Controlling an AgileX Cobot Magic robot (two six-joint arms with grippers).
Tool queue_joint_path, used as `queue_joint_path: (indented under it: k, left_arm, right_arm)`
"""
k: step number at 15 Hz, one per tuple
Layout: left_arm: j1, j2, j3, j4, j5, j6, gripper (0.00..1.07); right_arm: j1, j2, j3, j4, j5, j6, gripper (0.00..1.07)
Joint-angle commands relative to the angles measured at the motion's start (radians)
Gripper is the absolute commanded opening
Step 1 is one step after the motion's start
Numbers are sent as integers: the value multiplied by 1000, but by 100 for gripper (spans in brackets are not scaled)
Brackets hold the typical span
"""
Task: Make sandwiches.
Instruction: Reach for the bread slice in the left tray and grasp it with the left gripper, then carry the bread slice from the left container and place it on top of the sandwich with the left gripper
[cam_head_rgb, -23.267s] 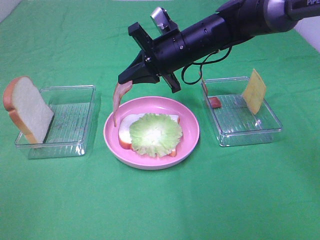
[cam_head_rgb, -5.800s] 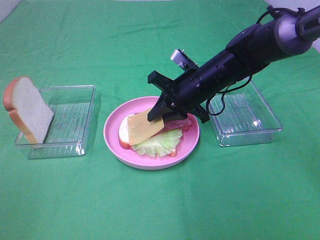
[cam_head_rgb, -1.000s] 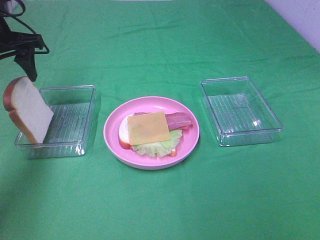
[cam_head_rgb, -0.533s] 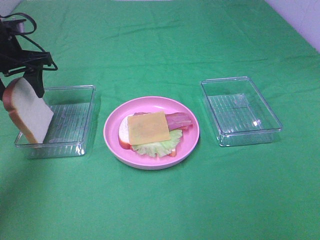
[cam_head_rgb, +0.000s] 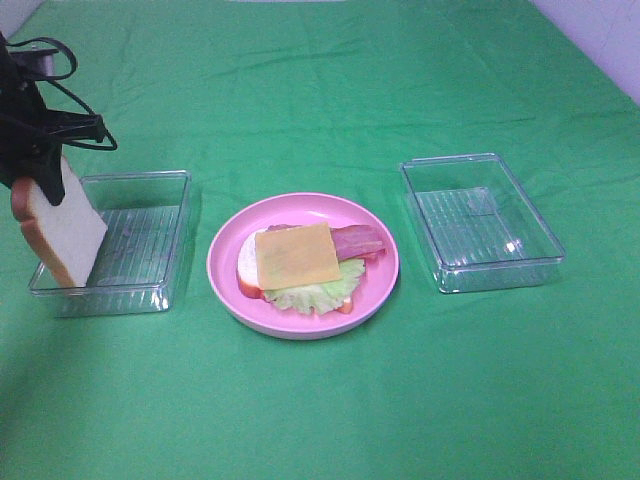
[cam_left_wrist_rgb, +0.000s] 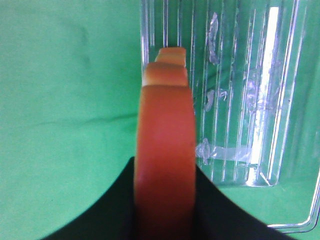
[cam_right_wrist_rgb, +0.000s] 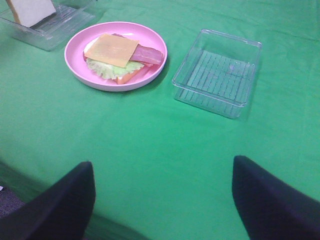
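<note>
A white bread slice with orange-brown crust stands on edge, leaning at the left end of the left clear tray. My left gripper is down over its top edge. In the left wrist view the black fingers press both sides of the crust, so the gripper is shut on it. On the pink plate lies a bread slice with lettuce, bacon and a yellow cheese square on top. My right gripper is open, empty, and far from the plate.
The right clear tray holds nothing; it also shows in the right wrist view. The left tray's ribbed floor is bare beside the slice. A green cloth covers the table.
My left gripper has come down from above the left tray onto the top of the standing bread slice and closed on it. The slice has shifted slightly. The plate's stack is unchanged.
</note>
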Motion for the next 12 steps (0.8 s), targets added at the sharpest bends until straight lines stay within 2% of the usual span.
queue_joint_path:
  k: [1,4,6,9,11,12]
  left_arm:
    - [-3,-6,-2,-25,13,8,0]
    - [-3,-66,-5,-59,-4,49,0]
    - [-3,-130,-5,-140,-24,103,0]
    - [-3,-184,-5,-355,-68,242,0]
    - [-8,-180,-4,-577,-109,335,0]
    - [-20,-153,-4,-749,-125,424,0]
  right_arm:
    - [1,-16,0,-1,-10,-13,73]
    - [1,-16,0,-1,-10,-13,73]
    - [1,-16,0,-1,-10,-12,73]
    - [1,-16,0,-1,-10,-12,73]
    - [1,-16,0,-1,-10,-12,73]
    - [1,-16,0,-1,-10,-12,73]
